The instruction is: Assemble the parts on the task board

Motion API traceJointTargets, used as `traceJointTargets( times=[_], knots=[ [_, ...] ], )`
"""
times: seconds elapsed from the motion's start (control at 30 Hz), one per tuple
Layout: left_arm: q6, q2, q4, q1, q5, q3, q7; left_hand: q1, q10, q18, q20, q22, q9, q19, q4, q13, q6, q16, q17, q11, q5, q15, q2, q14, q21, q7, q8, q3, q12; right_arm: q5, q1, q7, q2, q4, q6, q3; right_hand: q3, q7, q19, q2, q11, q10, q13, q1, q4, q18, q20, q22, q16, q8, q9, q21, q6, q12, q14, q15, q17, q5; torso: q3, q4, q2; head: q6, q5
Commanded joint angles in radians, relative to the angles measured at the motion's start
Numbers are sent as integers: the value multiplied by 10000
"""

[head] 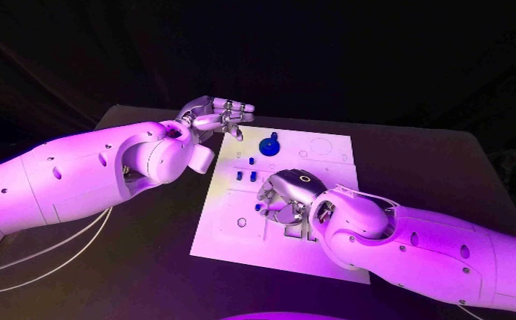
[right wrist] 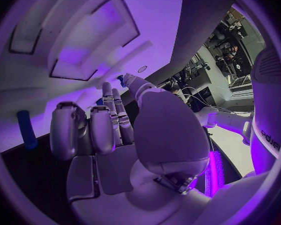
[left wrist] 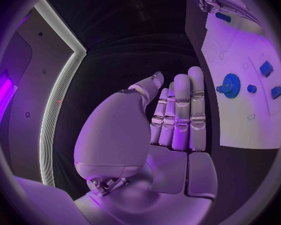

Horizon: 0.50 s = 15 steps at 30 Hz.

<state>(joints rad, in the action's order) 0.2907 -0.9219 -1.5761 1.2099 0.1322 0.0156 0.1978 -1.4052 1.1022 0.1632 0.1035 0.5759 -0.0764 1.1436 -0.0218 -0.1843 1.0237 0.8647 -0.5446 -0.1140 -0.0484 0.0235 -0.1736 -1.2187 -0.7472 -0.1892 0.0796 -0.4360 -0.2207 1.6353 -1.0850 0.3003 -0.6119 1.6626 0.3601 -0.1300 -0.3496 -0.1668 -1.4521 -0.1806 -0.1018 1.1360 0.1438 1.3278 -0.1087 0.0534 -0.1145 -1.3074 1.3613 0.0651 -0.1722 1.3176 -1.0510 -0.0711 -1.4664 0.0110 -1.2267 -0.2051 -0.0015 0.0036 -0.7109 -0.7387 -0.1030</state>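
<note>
your right hand [head: 288, 199] hovers curled low over the task board [head: 323, 162], its grasp hidden, so you may knock the small blue parts [head: 246, 176] beside it; your left hand [head: 218, 116] waits empty, fingers straight.

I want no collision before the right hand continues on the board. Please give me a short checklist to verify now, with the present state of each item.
1. Left hand away from the work zone: ok; it hovers off the far left corner of the task board, fingers straight and together, holding nothing.
2. Right hand over the board's middle: ok.
3. Right hand holds a part: cannot tell; a small blue piece shows at its fingertips, but the grip is hidden.
4. Blue round part seated in the board: cannot tell.
5. Small blue parts free of both hands: no; one is right at the right hand's fingertips.
</note>
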Motion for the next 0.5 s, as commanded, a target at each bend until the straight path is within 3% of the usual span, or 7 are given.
traceJointTargets(
  times=[0.03, 0.13, 0.2, 0.23, 0.4, 0.5],
  knots=[
    [-192, -6, -10, 9, 15, 6, -8, -9, -81, 203, 42, -4, 14, 23, 30, 12, -90, 47, 17, 21, -30, 11, 43, 47, 11, -5, 32, 25, -41, -191, -55, 135, -327, 348, 241, 68, 62, -10, 42, 33, 3, -52, 10, -52, 0, 35, -14, -1425, -34, -12, 17, -36, 64, -53, -353, 50, 7, -41, -11, -13, 8, 12, 19],
    [-199, -30, -11, 9, 15, 5, -10, -9, -81, 203, 42, -4, 14, 23, 30, 12, -90, 47, 17, 21, -30, 11, 43, 47, 11, -5, 32, 25, -41, -350, -273, 179, -859, 756, 140, 130, 99, 23, 18, 38, 17, -61, 22, -36, 14, 27, -20, -1449, -13, 11, 16, 10, 32, -96, -360, 46, -20, -54, -13, -9, 7, 51, 66],
    [-215, -48, -16, 9, 15, 5, -9, -9, -81, 203, 42, -4, 14, 23, 30, 12, -90, 47, 17, 21, -30, 11, 43, 47, 11, -5, 32, 25, -41, -551, -510, 144, -1263, 978, -47, 156, 115, 45, -4, 54, 31, -65, 30, -8, 31, 19, -21, -1471, 2, 22, 16, 52, 12, -128, -365, 38, -40, -64, -14, -9, 5, 78, 114],
    [-230, -59, -20, 9, 15, 4, -5, -8, -85, 202, 43, -4, 14, 21, 31, 13, -93, 48, 18, 21, -31, 12, 41, 50, 12, -5, 34, 28, -44, -749, -710, 61, -1552, 1080, -373, 167, 118, 59, -14, 67, 39, -71, 34, 16, 45, 15, -20, -1481, 22, 25, 17, 70, 5, -144, -372, 33, -69, -70, -15, -15, 6, 101, 157],
    [-255, -63, -15, 8, 15, -4, 9, -8, -85, 202, 43, -4, 14, 21, 31, 13, -93, 48, 18, 21, -31, 12, 41, 50, 12, -5, 34, 28, -44, -1112, -1224, -117, -2291, 1142, -1261, 184, 310, 144, 15, 43, 61, -410, 2, 46, 92, 45, -6, -1431, 73, -17, 75, -47, 161, -133, -387, 15, -131, -63, -25, -49, 15, 171, 271],
    [-274, -49, 2, 6, 15, -17, 14, -8, -85, 202, 43, -4, 14, 21, 31, 13, -93, 48, 18, 21, -31, 12, 41, 50, 12, -5, 34, 28, -44, -991, -1381, -200, -2603, 1080, -1498, 187, 592, 247, 29, -5, 87, -620, 3, 35, 107, 57, 10, -1408, 45, -12, 118, -112, 286, -193, -371, -7, -78, -66, -28, -86, 14, 210, 300]
  ],
)
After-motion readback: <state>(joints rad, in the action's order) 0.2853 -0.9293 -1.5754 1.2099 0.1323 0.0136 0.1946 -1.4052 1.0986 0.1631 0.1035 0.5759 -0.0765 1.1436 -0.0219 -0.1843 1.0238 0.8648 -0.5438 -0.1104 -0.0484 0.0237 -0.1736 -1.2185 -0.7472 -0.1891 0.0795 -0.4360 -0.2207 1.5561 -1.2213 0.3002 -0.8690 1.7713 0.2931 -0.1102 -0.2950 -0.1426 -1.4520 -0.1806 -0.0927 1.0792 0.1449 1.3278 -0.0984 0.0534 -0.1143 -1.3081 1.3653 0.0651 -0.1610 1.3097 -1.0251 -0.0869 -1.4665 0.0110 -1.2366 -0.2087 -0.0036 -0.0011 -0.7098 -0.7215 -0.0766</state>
